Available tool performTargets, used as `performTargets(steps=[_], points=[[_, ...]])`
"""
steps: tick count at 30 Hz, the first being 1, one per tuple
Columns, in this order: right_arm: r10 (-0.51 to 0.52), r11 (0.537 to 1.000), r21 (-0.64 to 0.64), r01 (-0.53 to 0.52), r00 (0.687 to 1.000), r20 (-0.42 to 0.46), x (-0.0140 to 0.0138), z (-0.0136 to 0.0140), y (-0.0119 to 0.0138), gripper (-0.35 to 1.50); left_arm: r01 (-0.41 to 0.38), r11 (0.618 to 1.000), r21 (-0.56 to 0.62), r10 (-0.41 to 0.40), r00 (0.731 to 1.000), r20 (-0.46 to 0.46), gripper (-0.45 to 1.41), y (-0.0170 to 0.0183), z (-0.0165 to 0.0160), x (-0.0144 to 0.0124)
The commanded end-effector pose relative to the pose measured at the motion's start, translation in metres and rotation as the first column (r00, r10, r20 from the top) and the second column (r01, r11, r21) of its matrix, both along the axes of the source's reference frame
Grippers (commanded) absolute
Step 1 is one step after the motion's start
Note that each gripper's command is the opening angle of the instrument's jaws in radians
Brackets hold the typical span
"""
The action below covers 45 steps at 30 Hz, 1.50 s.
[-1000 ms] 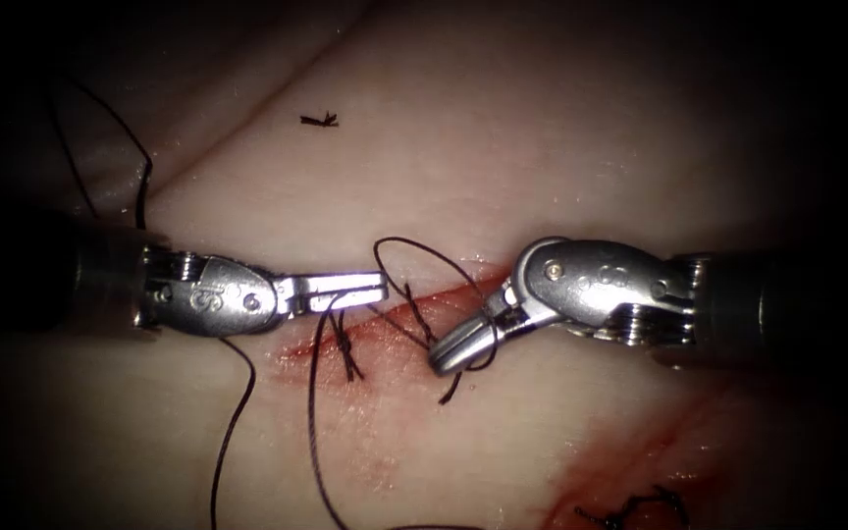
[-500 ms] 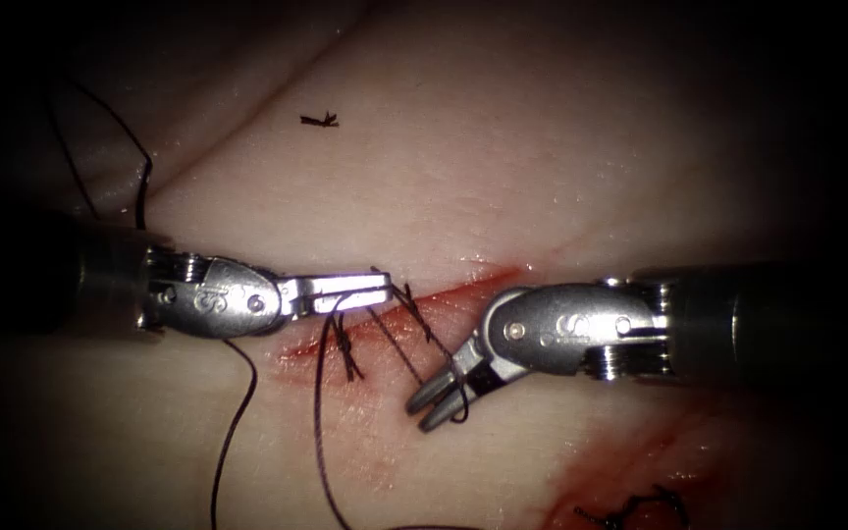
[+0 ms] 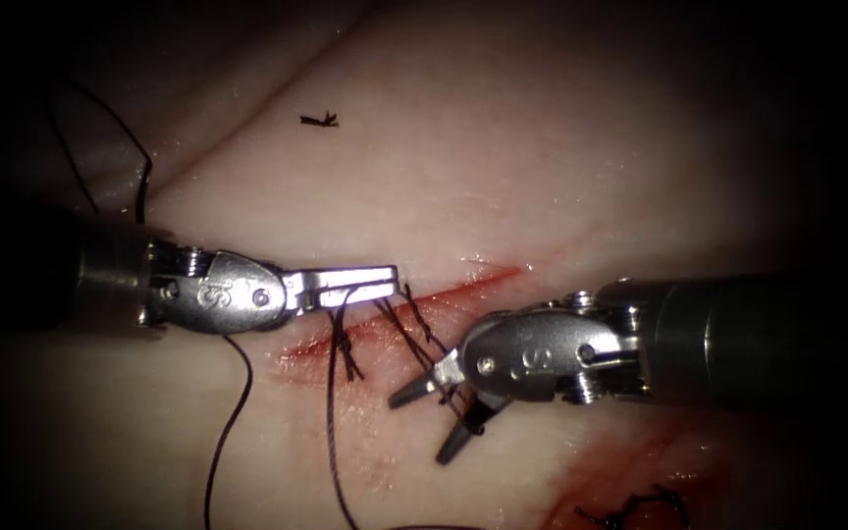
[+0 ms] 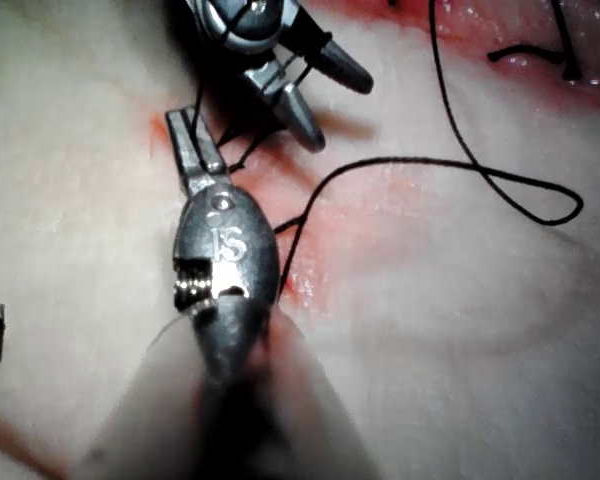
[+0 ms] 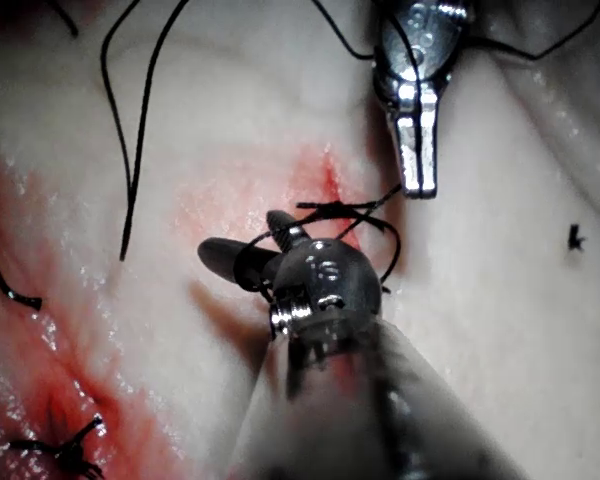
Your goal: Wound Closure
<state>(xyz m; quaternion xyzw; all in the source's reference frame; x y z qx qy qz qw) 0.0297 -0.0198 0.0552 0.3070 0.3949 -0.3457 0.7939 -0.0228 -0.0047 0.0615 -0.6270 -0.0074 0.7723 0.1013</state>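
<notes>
thread (image 3: 331, 412) job, no needle to grab here
right hand (image 3: 434, 417) gapes wide, strands looped round it, below the cut (image 3: 414, 304). left hand (image 3: 385, 282) pinches the limp, slippery thread beside the cut; grip near the knot (image 3: 345, 344).

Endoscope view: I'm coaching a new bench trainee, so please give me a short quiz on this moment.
1. True or false: the right gripper is shut on the thread.
2. What does the left gripper hold? A the thread; B the needle; C nothing.
3. Fill in: the cut end of thread, far from both grippers, lies on the ___.
Key: 1 false, its jaws stand open; 2 A; 3 tissue.
</notes>
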Motion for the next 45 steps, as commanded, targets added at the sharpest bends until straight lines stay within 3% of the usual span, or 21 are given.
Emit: performTargets(steps=[1, 9, 30, 31, 33, 45], points=[[-0.008, 1.0, -0.025, 0.008, 1.0, 0.014, 0.0008, 0.0003, -0.0004, 0.41, 0.003, 1.0, -0.002, -0.003, 1.0, -0.001, -0.45, -0.0001, 0.0003, -0.0005], [-0.026, 0.996, -0.088, 0.029, 0.999, 0.045, 0.0008, 0.0006, 0.0, 0.27, 0.022, 1.0, -0.013, -0.022, 1.0, 0.004, -0.45, -0.0001, -0.0007, -0.0007], [-0.061, 0.972, -0.215, 0.09, 0.988, 0.14, 0.0003, 0.0034, 0.0003, 0.31, 0.025, 0.999, -0.02, -0.025, 1.0, 0.0, -0.45, -0.001, -0.0006, -0.0006], [-0.061, 0.972, -0.215, 0.09, 0.988, 0.14, 0.0003, 0.0034, 0.0003, 0.19, 0.025, 0.999, -0.02, -0.025, 1.0, 0.0, -0.45, -0.0011, -0.0006, -0.0006], [-0.059, 0.972, -0.217, 0.089, 0.988, 0.139, 0.0003, 0.0034, 0.0003, -0.35, 0.025, 0.999, -0.021, -0.024, 1.0, 0.001, -0.45, -0.0013, -0.0007, -0.0006], [-0.031, 0.976, -0.211, 0.059, 0.991, 0.13, 0.0007, 0.0027, 0.0014, -0.35, 0.014, 1.0, -0.027, -0.014, 1.0, -0.013, -0.45, -0.004, -0.0017, -0.001]])
